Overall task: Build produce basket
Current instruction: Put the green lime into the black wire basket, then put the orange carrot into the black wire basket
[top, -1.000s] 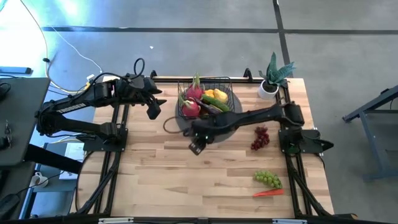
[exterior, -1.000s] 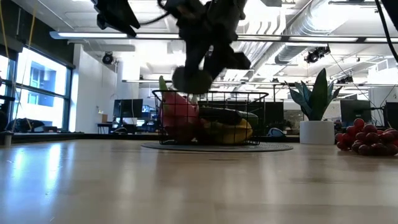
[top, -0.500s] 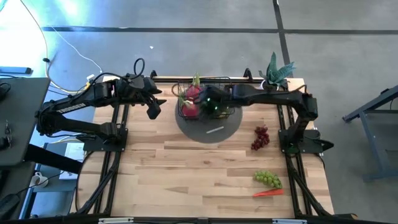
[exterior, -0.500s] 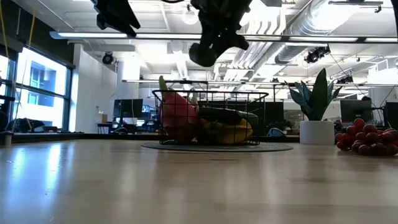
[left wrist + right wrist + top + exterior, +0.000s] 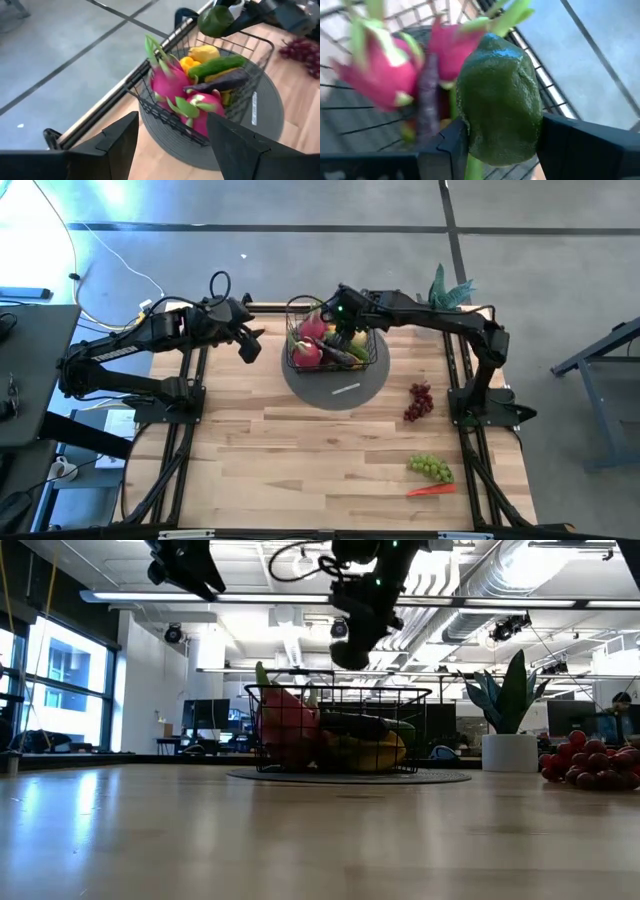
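The black wire basket stands on a round grey mat. It holds two pink dragon fruits, a green cucumber, a purple eggplant and yellow and orange pieces. My right gripper hovers over the basket's far side, shut on a round dark-green fruit. My left gripper is open and waits in the air left of the basket. Red grapes, green grapes and a carrot lie on the table's right part. My right gripper pinches the green fruit's two opposite sides between its fingers. The fingers come from above, pointing down. The fruit sits at their lower ends, lifted clear above the basket's rim.
A potted plant stands at the far right corner. A small white strip lies on the mat in front of the basket. Bare wood stretches across the table's near left part.
My right gripper, shut on the green fruit throughout, has risen from over the mat's near edge. It has carried the fruit toward the table's far edge, across the basket to its far side. The basket and its contents have stayed put.
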`<control>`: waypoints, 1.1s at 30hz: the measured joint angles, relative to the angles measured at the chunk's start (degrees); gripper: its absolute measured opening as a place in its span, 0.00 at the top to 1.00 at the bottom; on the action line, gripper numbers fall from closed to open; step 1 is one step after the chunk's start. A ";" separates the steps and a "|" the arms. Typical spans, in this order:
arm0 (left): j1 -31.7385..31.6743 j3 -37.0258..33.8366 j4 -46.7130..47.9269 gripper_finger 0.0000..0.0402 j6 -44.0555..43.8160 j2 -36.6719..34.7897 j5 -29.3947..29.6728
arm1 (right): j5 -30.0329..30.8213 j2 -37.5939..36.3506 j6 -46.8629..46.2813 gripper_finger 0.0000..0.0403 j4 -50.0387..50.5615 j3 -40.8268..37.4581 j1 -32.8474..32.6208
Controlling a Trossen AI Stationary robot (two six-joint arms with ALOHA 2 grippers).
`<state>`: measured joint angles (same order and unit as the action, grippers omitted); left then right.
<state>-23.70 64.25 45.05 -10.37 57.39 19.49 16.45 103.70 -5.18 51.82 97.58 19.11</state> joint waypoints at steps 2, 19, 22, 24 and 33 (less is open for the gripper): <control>0.00 0.00 -0.44 0.45 0.02 0.00 0.81 | -0.32 0.79 2.79 0.62 0.04 0.00 1.35; 0.00 0.00 -2.05 0.45 -0.16 0.00 1.72 | -2.97 7.90 13.09 0.60 5.88 -0.04 9.03; 0.01 0.00 -2.03 0.45 -0.15 0.00 1.72 | -2.78 7.99 13.12 0.59 6.07 -0.04 9.20; 0.00 0.00 -2.02 0.45 -0.16 0.00 1.72 | -1.31 8.00 12.98 0.57 5.84 -0.04 9.18; 0.00 0.00 -2.00 0.45 -0.08 0.00 1.72 | -0.28 8.00 9.62 0.36 7.82 -0.04 9.15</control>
<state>-23.70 64.25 43.05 -10.44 57.39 21.21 16.16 111.70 4.44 59.65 97.54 28.27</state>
